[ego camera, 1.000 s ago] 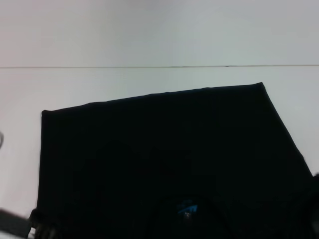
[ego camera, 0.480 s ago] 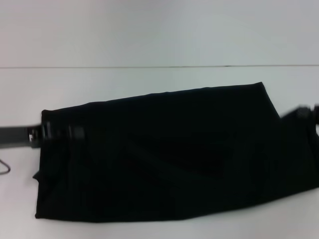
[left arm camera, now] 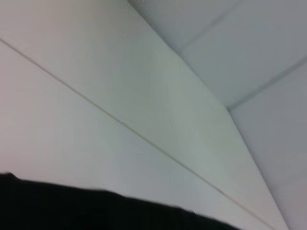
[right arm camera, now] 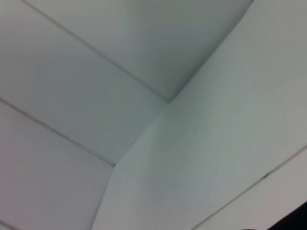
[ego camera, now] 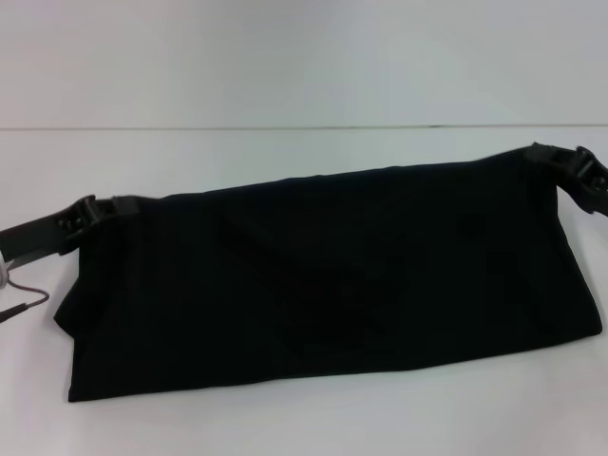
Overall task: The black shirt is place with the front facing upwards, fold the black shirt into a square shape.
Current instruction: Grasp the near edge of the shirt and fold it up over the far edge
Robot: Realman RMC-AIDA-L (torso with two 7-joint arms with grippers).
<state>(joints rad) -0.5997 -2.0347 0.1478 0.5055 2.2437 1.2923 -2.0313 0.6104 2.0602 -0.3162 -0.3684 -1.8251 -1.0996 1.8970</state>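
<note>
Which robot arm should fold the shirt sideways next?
Probably the right. The right claw sits at the far right corner of the black shirt, whose right end looks flat. The left claw is at the far left corner, where the cloth bunches.

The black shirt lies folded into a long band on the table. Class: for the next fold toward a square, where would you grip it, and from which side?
Probably grip the black shirt at a short end's two corners, approaching from outside that end: the band is wide, so end over end squares it.
</note>
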